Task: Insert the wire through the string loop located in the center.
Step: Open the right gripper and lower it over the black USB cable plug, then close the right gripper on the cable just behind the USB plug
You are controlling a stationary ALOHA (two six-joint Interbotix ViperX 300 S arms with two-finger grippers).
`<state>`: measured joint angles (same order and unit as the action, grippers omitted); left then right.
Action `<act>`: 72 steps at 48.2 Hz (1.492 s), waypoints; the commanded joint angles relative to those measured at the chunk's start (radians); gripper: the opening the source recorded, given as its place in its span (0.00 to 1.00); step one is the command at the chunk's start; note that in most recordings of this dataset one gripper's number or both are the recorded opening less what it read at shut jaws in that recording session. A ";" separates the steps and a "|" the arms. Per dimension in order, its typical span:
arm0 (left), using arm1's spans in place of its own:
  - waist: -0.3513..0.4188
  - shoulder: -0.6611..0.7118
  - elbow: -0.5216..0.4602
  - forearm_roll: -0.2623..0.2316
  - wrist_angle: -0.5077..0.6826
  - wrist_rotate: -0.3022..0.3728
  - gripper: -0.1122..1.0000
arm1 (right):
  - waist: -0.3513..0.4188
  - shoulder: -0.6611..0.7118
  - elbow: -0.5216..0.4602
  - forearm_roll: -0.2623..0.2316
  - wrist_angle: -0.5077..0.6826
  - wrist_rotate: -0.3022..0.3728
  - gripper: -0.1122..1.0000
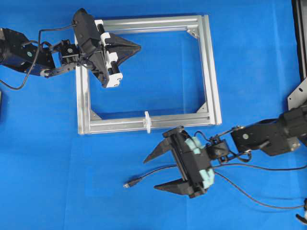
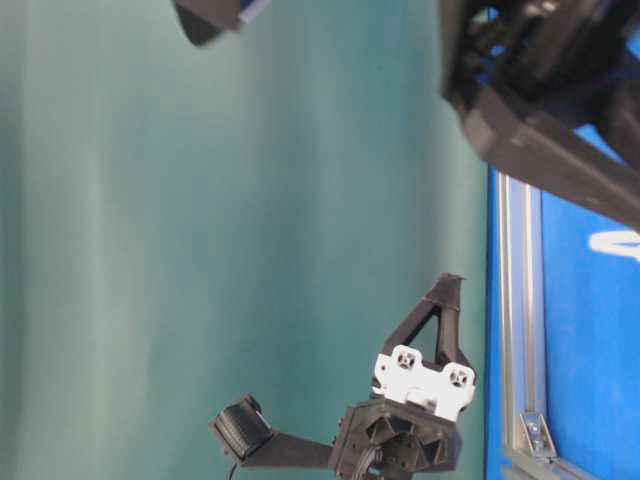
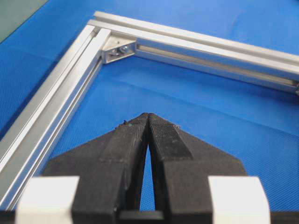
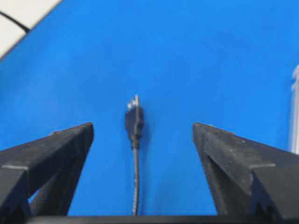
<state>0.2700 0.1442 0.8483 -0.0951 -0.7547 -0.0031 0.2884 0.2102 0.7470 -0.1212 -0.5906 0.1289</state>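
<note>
Looking down from overhead: right gripper [image 1: 163, 169] hangs spread wide over the blue table [image 1: 43, 182], its two fingers flanking the wire [image 1: 158, 173], whose plug lies at about 8 o'clock from the gripper. Nothing grasped. String loop [image 1: 147, 121] stands on the near rail of the aluminium frame [image 1: 213, 72], at 11 o'clock from the right gripper, well apart from the plug. Left gripper [image 1: 136, 47] is clenched on nothing, over the frame's far-left corner.

Table-level view: too oblique; only arm parts, a frame rail and the string loop show.

Left wrist view: fingers pressed tip to tip, empty; frame corner bracket [image 3: 117, 49] at 11 o'clock.

Right wrist view: plug sits centred between the open fingers, at 12 o'clock.

Judgement: pick-up step in hand. Next move calls for lowering and closing just behind the plug, then threading toward the loop. Frame rail beside the loop may obstruct the approach.
</note>
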 commanded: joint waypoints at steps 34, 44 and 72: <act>-0.005 -0.029 -0.006 0.005 -0.006 0.000 0.10 | -0.005 0.138 -0.067 0.061 0.003 0.002 0.84; -0.008 -0.029 -0.005 0.003 -0.006 0.000 0.10 | -0.009 0.137 -0.063 0.061 0.008 -0.002 0.66; -0.011 -0.029 -0.005 0.003 -0.002 0.000 0.10 | -0.009 0.138 -0.064 0.046 0.006 -0.006 0.08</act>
<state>0.2623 0.1442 0.8498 -0.0951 -0.7532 -0.0031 0.2792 0.3666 0.6934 -0.0736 -0.5798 0.1227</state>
